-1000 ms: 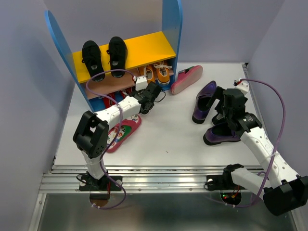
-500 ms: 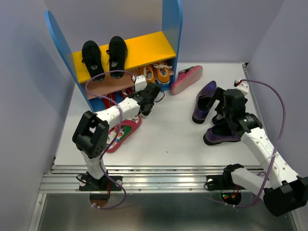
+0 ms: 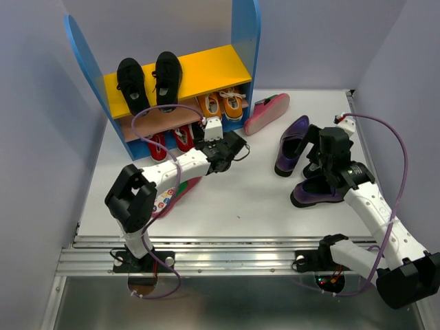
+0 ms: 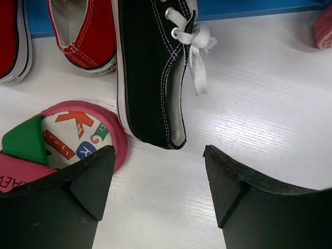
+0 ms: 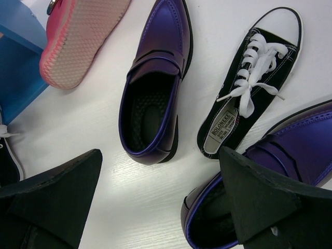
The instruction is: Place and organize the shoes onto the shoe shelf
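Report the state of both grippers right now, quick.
Left gripper: open, holding nothing; a black sneaker lies just ahead of it.
Right gripper: open, holding nothing, above a purple loafer.

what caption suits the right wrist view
Open right gripper above a purple loafer, a black-white sneaker, a second loafer and a pink flip-flop showing its sole

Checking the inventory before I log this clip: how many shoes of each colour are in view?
Black shoes: 2
Black-white sneakers: 2
Orange shoes: 2
Red shoes: 2
Pink flip-flops: 2
Purple loafers: 2
Total: 12
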`<state>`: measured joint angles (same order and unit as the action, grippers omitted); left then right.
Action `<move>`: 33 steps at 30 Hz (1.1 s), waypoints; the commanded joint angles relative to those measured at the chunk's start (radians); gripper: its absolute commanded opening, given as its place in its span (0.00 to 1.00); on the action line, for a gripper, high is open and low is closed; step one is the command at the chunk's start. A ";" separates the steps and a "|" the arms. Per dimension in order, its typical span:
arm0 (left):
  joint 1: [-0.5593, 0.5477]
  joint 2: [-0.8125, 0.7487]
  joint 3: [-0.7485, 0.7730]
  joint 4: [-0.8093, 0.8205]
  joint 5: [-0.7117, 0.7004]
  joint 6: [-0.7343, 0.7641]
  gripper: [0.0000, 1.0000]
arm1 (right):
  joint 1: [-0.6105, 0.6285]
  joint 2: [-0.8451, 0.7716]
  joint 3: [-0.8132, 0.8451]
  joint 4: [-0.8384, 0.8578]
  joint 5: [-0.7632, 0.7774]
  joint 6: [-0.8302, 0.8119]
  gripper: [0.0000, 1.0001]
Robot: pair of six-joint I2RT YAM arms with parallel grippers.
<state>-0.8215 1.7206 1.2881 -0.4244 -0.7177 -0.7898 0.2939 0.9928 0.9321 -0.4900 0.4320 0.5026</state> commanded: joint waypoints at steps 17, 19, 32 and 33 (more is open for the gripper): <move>-0.059 0.183 0.113 -0.113 -0.227 0.041 0.66 | -0.006 -0.022 -0.013 0.016 -0.019 0.002 1.00; -0.057 0.183 0.100 -0.084 -0.224 0.050 0.65 | -0.006 -0.022 -0.015 0.016 -0.018 0.002 1.00; -0.034 0.247 0.132 -0.039 -0.213 0.098 0.44 | -0.006 -0.006 -0.001 0.019 -0.024 -0.007 1.00; -0.030 0.255 0.134 -0.039 -0.212 0.101 0.45 | -0.006 -0.006 -0.001 0.019 -0.024 -0.006 1.00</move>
<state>-0.8650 1.9648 1.3876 -0.4568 -0.8864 -0.6949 0.2939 0.9924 0.9165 -0.4904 0.4114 0.5014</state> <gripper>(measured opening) 0.446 0.998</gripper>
